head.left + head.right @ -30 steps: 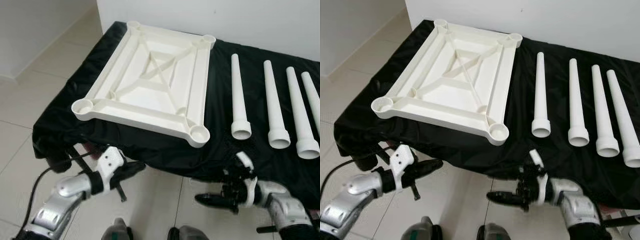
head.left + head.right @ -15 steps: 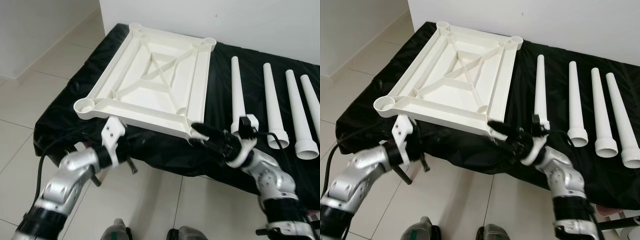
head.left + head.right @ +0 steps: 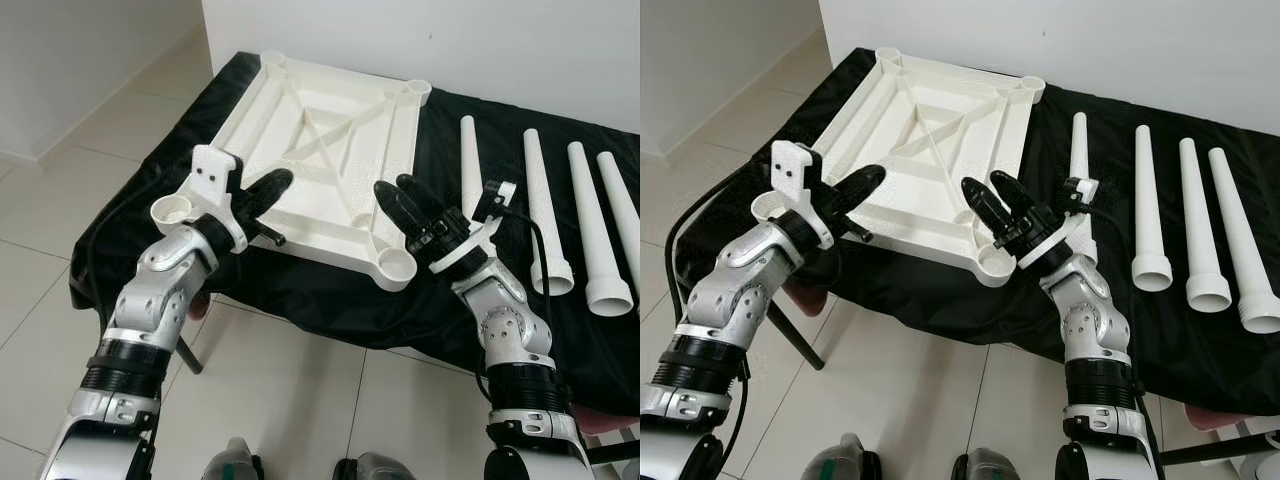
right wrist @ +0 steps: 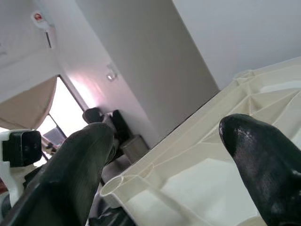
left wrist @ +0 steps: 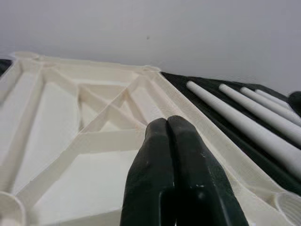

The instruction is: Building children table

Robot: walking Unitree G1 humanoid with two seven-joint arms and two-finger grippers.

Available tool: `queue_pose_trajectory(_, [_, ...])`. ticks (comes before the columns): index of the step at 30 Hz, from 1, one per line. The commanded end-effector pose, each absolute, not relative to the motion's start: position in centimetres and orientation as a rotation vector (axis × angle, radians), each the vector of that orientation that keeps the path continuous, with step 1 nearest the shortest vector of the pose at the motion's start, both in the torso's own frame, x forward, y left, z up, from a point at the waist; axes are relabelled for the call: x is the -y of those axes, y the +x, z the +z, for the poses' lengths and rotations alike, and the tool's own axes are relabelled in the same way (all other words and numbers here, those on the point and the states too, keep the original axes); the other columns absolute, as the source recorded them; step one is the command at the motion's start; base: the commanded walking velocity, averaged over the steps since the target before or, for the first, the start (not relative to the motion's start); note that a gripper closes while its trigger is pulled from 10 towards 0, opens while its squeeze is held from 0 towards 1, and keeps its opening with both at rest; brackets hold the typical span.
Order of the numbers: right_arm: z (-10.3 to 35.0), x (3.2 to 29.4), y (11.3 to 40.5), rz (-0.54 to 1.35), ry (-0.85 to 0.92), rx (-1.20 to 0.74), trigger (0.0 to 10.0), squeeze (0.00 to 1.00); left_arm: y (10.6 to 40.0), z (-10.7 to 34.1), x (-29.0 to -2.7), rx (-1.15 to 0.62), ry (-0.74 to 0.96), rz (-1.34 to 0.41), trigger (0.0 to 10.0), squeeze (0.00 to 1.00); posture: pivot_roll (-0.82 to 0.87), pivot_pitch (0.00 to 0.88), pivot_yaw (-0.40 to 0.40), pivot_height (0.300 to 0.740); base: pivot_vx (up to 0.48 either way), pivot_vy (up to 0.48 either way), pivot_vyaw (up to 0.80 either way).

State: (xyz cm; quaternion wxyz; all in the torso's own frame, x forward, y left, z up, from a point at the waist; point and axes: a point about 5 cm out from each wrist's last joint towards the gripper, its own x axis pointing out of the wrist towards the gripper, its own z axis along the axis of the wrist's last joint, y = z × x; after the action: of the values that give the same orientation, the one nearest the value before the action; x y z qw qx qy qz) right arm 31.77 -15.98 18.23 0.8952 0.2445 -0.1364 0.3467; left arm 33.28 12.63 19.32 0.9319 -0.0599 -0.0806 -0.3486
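Note:
A white plastic tabletop (image 3: 300, 130) lies upside down on a black-draped table (image 3: 450, 300), with a round leg socket (image 3: 397, 267) at each corner. Several white tapered legs (image 3: 470, 170) lie side by side to its right. My left gripper (image 3: 272, 183) is shut and empty, hovering over the tabletop's near-left part; its fingers (image 5: 167, 141) are pressed together. My right gripper (image 3: 392, 184) is open above the near-right corner, its two fingers (image 4: 254, 155) spread wide with nothing between them.
A white wall stands behind the table. Pale tiled floor (image 3: 90, 210) lies to the left and in front. Black cloth hangs over the front edge, with a dark metal support (image 3: 790, 335) beneath it. My feet (image 3: 235, 462) show at the bottom.
Both arms have risen from below the table's front edge to above the tabletop's near side. The right gripper's fingers now stand spread apart.

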Motion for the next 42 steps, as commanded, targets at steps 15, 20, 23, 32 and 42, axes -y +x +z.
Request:
queue_pose_trajectory(15, [20.4, 17.4, 34.1, 0.285, 0.286, 0.311, 10.0, 0.0, 36.6, 19.7, -12.7, 0.072, -0.091, -0.403, 10.0, 0.0, 0.0, 0.003, -0.016, 0.74, 0.0, 0.0, 0.0])
queue_pose_trajectory(20, [19.8, 17.0, 33.0, 0.187, 0.148, 0.326, 10.0, 0.0, 35.7, 19.3, -13.1, 0.115, -0.164, -0.272, 10.0, 0.0, 0.01, 0.0, -0.003, 0.74, 0.0, 0.0, 0.0])
queue_pose_trajectory(23, [18.8, 17.1, 32.2, 0.142, 0.12, 0.325, 10.0, 0.0, 34.7, 19.1, -13.7, 0.165, -0.172, -0.213, 10.0, 0.0, 0.01, 0.0, 0.014, 0.74, 0.0, 0.0, 0.0])
queue_pose_trajectory(32, [17.9, 17.3, 31.2, 0.102, 0.125, 0.325, 10.0, 0.0, 33.2, 18.1, -14.1, 0.188, -0.077, -0.288, 10.0, 0.0, 0.03, 0.0, 0.008, 0.74, 0.0, 0.0, 0.0])
queue_pose_trajectory(42, [19.2, 16.8, 31.0, 0.076, 0.046, 0.39, 10.0, 0.0, 31.9, 16.9, -13.5, 0.226, -0.035, -0.248, 10.0, 0.0, 0.0, 0.0, -0.048, 0.74, 0.0, 0.0, 0.0])
